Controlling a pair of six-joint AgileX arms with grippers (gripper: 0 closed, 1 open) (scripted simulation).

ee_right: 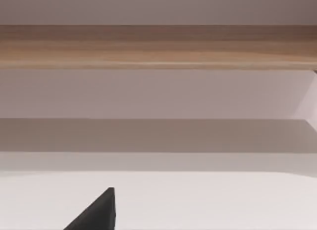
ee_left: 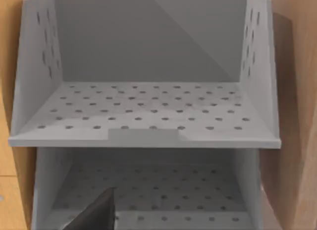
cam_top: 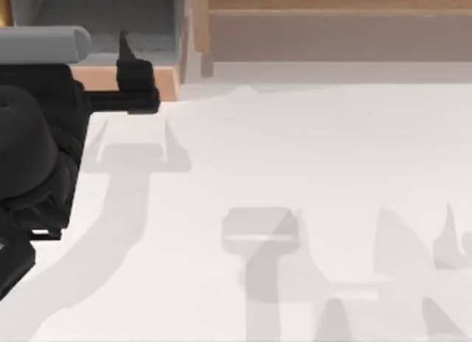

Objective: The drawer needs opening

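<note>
- Landmark: the wooden cabinet (cam_top: 193,32) at the far left of the tabletop (cam_top: 310,150); grey perforated drawers are housed in it.
- In the left wrist view two drawers are seen stacked: an upper drawer (ee_left: 143,111) and a lower drawer (ee_left: 148,195) below it, both facing the camera, with wood on either side.
- The upper drawer's front lip (ee_left: 143,137) carries a small flat tab at its middle; it is judged to be the pull point.
- The left claw (cam_top: 131,71) is placed right at the cabinet front, level with the drawer, one finger seen pointing toward the cabinet.
- Left claw state: cannot be told; only one finger tip is caught in the wrist view, near the lower drawer's front edge.
- The right claw (ee_right: 96,212) is parked away from the cabinet, facing a wooden rail (ee_right: 158,46); its state cannot be told.
- Step judged: approach or hook-up at the drawer front; how far any drawer is already out cannot be read.
- Next move calls for: a firm catch on the lip, then a straight pull away from the cabinet, no sideways drift, so the drawer is not jammed.
</note>
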